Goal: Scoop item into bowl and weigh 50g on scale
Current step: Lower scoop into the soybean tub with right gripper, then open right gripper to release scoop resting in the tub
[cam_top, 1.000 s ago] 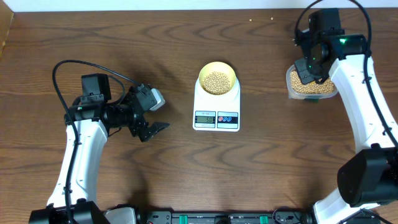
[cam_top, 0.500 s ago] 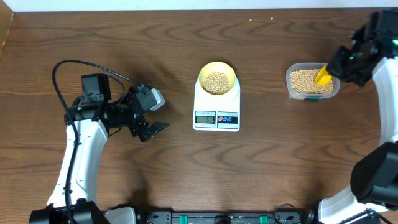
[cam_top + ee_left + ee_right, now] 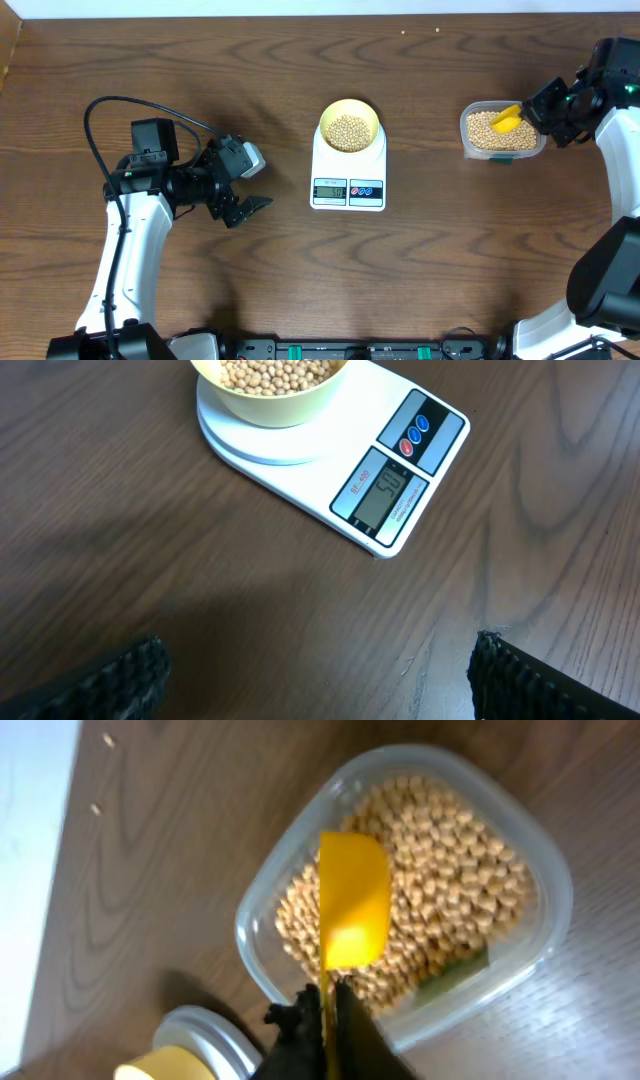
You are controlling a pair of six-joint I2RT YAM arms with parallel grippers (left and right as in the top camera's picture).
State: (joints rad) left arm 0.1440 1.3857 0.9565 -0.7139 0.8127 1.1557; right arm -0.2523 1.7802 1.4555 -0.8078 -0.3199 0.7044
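The pale yellow-green bowl (image 3: 349, 127) holds tan beans (image 3: 348, 131) and stands on the white scale (image 3: 348, 170); its display is lit. The bowl (image 3: 272, 385), the beans (image 3: 278, 370) and the scale (image 3: 395, 485) also show in the left wrist view. My right gripper (image 3: 535, 108) is shut on the handle of a yellow scoop (image 3: 506, 120), held over the clear tub (image 3: 502, 132) of beans. In the right wrist view the scoop (image 3: 352, 900), seemingly empty, hangs over the tub (image 3: 405, 890), with the gripper (image 3: 328, 1010) pinching its handle. My left gripper (image 3: 250, 205) is open and empty, left of the scale.
The table is dark brown wood (image 3: 300, 280). A few stray beans (image 3: 404, 31) lie near the far edge. The bowl and scale's edge show at the bottom left of the right wrist view (image 3: 175, 1045).
My right arm swung from above the tub out to the right, uncovering it. The scoop now reaches further over the tub's middle. The left arm has not moved.
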